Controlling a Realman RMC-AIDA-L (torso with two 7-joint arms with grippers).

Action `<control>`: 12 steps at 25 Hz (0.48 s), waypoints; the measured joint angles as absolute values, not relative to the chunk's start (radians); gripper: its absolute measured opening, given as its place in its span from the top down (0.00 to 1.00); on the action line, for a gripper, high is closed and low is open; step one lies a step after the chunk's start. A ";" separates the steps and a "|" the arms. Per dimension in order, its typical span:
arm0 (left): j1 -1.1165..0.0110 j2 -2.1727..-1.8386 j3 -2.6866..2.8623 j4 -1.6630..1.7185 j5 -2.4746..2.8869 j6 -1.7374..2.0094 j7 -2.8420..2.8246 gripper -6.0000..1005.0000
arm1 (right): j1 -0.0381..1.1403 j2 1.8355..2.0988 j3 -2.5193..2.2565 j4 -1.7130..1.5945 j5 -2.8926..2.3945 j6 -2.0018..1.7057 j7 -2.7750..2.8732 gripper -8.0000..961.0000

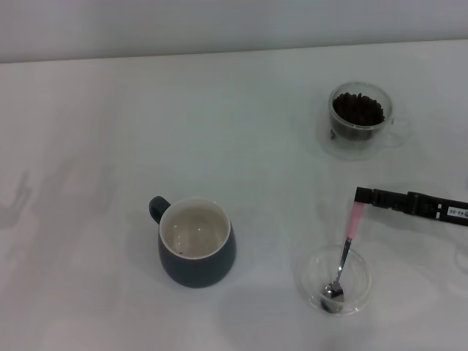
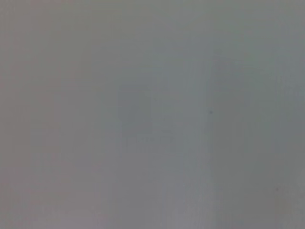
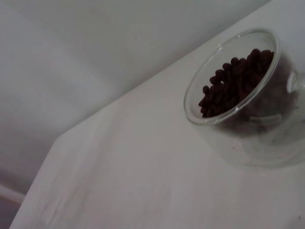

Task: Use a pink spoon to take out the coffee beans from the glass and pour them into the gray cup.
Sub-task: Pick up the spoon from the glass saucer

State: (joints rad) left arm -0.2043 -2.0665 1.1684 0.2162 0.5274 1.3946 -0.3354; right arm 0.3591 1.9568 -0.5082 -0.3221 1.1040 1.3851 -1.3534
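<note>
Right gripper (image 1: 359, 199) jaws closed on the pink spoon (image 1: 344, 256) handle, bowl resting in a clear dish (image 1: 311, 274). Coffee beans (image 1: 358, 110) fill the glass (image 1: 360, 121), far right. Gray cup (image 1: 196, 241) nearly empty; scooping not begun. Left gripper not visible.

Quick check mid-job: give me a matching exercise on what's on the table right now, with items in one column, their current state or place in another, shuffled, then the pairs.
Items:
1. gray cup
2. glass
3. pink spoon
4. right gripper

States:
A. bowl resting in the shallow clear dish
B. holds a heap of coffee beans
C. at the top of the pink handle
D. cream inside showing, almost empty

Pairs: 1-D, 2-B, 3-A, 4-C
</note>
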 joint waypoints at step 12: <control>-0.210 -2.070 1.164 0.213 0.528 1.386 -0.309 0.25 | 0.369 1.969 -0.544 -0.322 1.102 1.410 -1.363 0.11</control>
State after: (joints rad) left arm -0.2097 -2.0701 1.1641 0.2130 0.5278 1.3857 -0.3095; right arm 0.3694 1.9689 -0.5438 -0.3222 1.1018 1.4103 -1.3632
